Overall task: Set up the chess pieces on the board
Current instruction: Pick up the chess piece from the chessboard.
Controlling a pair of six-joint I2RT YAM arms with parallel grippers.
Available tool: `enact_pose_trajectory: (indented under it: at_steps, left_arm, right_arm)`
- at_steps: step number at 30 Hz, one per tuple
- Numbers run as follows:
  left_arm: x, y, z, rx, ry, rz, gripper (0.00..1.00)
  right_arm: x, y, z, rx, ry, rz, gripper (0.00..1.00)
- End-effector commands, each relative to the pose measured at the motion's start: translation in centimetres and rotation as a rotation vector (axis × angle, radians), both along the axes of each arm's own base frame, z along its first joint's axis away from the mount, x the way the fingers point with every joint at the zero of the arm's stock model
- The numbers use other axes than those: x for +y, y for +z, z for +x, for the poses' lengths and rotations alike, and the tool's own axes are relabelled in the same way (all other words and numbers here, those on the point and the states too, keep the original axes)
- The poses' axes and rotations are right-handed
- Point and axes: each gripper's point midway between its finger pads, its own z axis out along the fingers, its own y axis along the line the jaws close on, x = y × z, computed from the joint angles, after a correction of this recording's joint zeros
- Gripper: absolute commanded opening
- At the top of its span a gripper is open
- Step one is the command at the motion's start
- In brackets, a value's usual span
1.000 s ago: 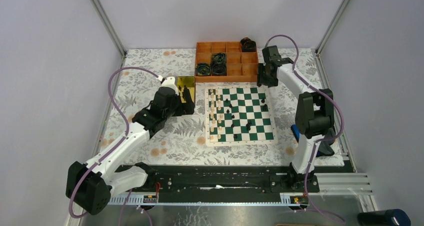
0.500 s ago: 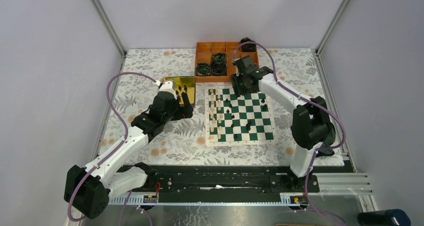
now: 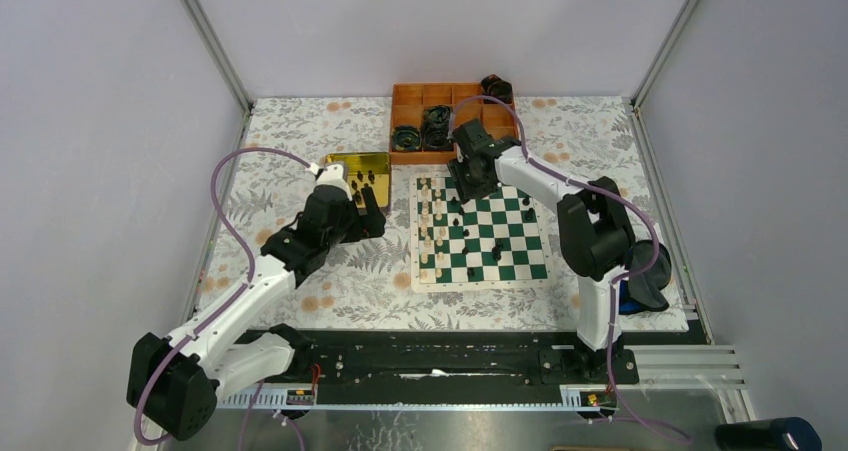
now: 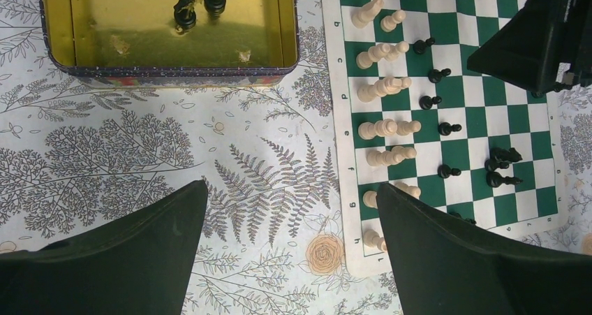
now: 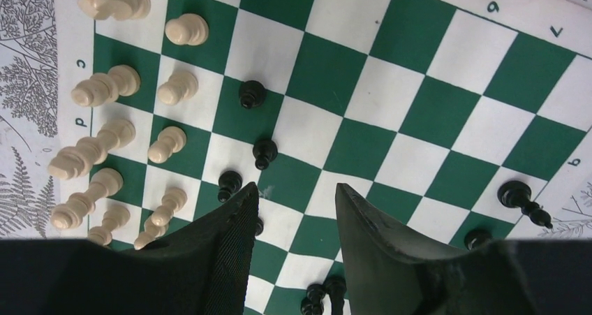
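The green and white board [image 3: 480,283] lies right of centre. Cream-white chess pieces [image 3: 432,221] stand in two files along its left side, and black ones [image 3: 497,251] are scattered across the middle. My right gripper [image 3: 466,178] hangs open over the board's far left part. In the right wrist view its fingers [image 5: 237,245] frame bare squares, with black pawns [image 5: 264,152] just ahead and black pieces between them at the bottom edge. My left gripper [image 3: 371,211] is open over the tablecloth, between the yellow tin [image 3: 350,159] and the board. The tin [image 4: 63,22] holds black pieces [image 4: 185,11].
An orange compartment tray [image 3: 470,153] with dark coiled cables [image 3: 437,126] stands just behind the board. The right arm's elbow rises beside the board's right edge. Grey walls close in the flowered tablecloth on three sides.
The right arm has swung left from beside the tray's right end to above the board's far left part. The left gripper has shifted slightly away from the tin.
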Motion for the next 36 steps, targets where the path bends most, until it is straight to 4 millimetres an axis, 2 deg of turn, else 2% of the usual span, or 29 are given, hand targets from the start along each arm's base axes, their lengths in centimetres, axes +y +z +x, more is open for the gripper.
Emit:
enact_pose_trajectory:
  at_steps: [1, 17, 24, 29, 33, 36]
  left_arm:
    - [-0.5, 1.2, 0.9, -0.055, 0.001, -0.023, 0.99]
    - [-0.5, 0.7, 1.5, -0.055, -0.010, 0.014, 0.99]
    - [-0.6, 0.6, 1.8, -0.054, -0.013, 0.020, 0.99]
    - [-0.6, 0.5, 1.8, -0.053, -0.015, 0.027, 0.99]
    - [-0.5, 0.5, 1.8, -0.052, -0.014, 0.027, 0.99]
    - [-0.5, 0.5, 1.7, -0.052, -0.013, 0.028, 0.99]
  right_arm:
    - [2.1, 0.8, 0.6, -0.011, 0.029, 0.038, 0.51]
    - [3.0, -1.6, 0.4, 0.038, 0.048, 0.029, 0.48]
    - [3.2, -2.2, 0.4, 0.049, 0.053, 0.028, 0.40]
    - [3.3, -2.2, 0.4, 0.052, 0.054, 0.030, 0.31]
    - [3.2, -2.2, 0.4, 0.052, 0.054, 0.029, 0.20]
    - [3.2, -2.2, 0.3, 0.054, 0.054, 0.029, 0.16]
